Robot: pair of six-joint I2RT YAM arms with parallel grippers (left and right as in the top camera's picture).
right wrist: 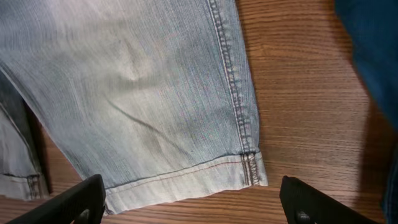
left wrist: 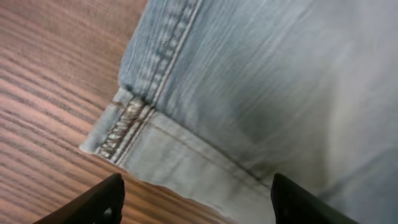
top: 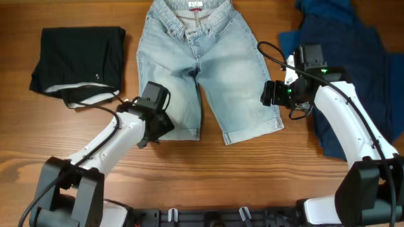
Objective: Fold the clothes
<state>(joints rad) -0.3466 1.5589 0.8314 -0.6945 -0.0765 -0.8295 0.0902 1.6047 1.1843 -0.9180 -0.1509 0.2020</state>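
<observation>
Pale-blue denim shorts (top: 208,69) lie flat in the middle of the table, waistband at the far edge, both leg hems toward me. My left gripper (top: 153,129) is open over the outer corner of the left leg hem (left wrist: 124,134), its fingers apart above the hem edge. My right gripper (top: 270,94) is open beside the outer edge of the right leg; its wrist view shows the right leg hem (right wrist: 186,180) between the spread fingers. A folded black white-trimmed garment (top: 79,60) lies at the left. A dark blue garment (top: 353,57) lies at the right.
Bare wooden table (top: 208,176) runs along the near side in front of the shorts. The dark blue garment also shows at the right edge of the right wrist view (right wrist: 373,50). The right arm reaches over that garment.
</observation>
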